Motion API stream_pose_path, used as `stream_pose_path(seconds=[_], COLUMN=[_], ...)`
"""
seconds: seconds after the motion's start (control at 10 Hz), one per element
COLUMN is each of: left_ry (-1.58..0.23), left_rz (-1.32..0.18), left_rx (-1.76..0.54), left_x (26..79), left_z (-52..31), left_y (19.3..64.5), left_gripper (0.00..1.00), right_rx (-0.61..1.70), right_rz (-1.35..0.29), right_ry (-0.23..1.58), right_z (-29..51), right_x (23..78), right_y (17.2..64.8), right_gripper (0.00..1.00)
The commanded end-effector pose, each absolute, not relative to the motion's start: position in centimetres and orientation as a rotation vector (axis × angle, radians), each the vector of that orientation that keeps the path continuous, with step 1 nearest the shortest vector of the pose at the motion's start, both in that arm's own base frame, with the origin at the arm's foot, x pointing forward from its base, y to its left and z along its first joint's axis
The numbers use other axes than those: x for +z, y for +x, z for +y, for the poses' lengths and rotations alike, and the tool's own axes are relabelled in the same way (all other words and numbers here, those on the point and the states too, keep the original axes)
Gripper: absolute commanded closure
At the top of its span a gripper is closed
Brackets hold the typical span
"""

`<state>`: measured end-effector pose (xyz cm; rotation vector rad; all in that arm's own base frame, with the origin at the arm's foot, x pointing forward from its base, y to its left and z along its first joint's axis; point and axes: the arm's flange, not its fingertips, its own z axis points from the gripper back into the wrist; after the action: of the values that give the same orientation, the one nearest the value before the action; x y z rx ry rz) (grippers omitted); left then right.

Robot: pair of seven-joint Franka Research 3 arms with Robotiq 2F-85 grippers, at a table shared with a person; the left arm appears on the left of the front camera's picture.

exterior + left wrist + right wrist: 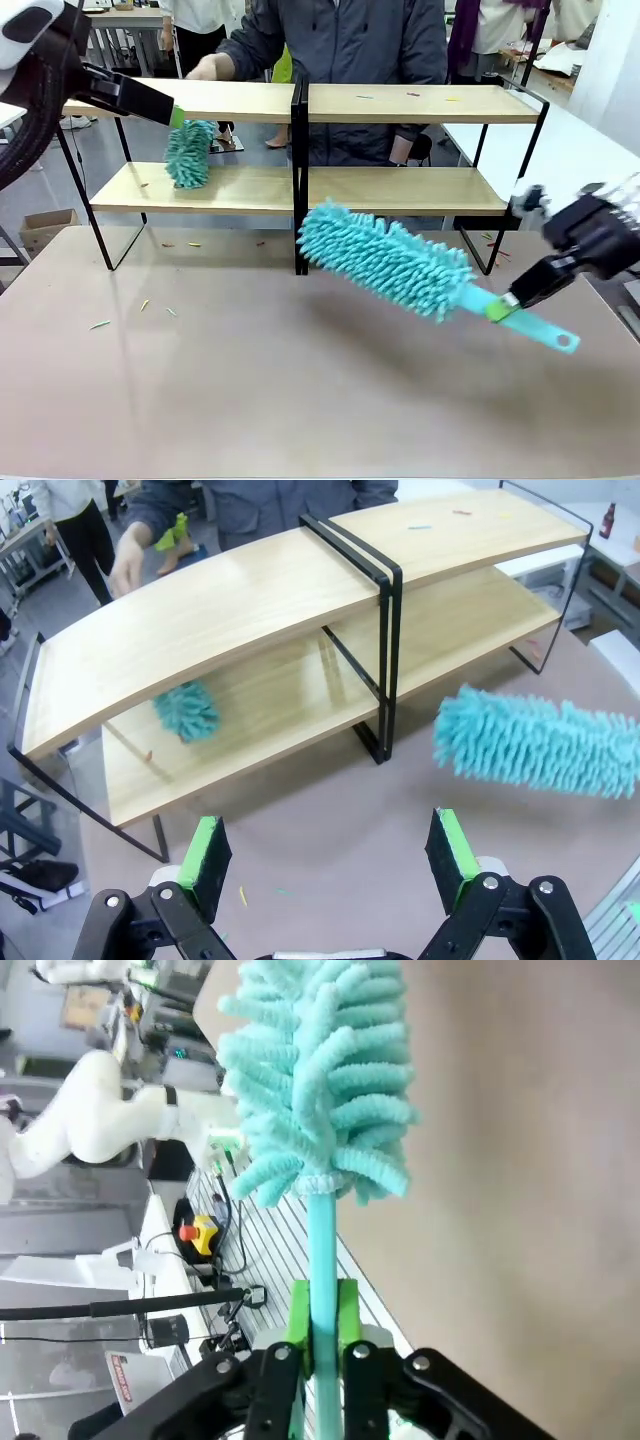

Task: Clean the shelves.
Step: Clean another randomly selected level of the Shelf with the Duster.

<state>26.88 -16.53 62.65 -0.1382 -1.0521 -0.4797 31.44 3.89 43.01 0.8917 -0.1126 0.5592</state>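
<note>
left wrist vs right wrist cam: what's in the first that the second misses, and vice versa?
Left wrist adds: the shelves, both boards and the central post; a second teal duster between the two boards; a person's hand at the top board's far edge; the left gripper, open and empty.
Right wrist adds: the right gripper shut on the handle of the big teal duster, plus a yellow box with a red button off the table.
Shared: that duster's fluffy head and the beige tabletop.

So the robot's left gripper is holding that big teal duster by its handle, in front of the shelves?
No, it is the right gripper that holds the big teal duster by its handle, in front of the shelves; the front view shows it.
</note>
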Motion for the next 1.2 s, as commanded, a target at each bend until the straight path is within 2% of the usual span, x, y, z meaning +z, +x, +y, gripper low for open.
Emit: stream_pose_path(seconds=[0.0, 0.6, 1.1], left_ry=[-0.140, -0.140, -0.140], left_rz=[-1.060, -1.060, -1.060], left_rx=[-0.480, -0.480, -0.480], left_x=[62.3, 62.3, 62.3], left_z=[-16.3, -16.3, -16.3], left_y=[26.7, 26.7, 26.7], left_gripper=[0.00, 0.00, 0.00], right_rx=[0.585, 0.606, 0.524], right_rz=[-0.136, -0.044, -0.020], right_ry=[0.916, 0.856, 0.634], right_z=[2.7, 5.8, 17.5], right_x=[38.8, 39.2, 39.6], right_y=[24.3, 26.4, 29.7], right_gripper=[0.88, 0.88, 0.88])
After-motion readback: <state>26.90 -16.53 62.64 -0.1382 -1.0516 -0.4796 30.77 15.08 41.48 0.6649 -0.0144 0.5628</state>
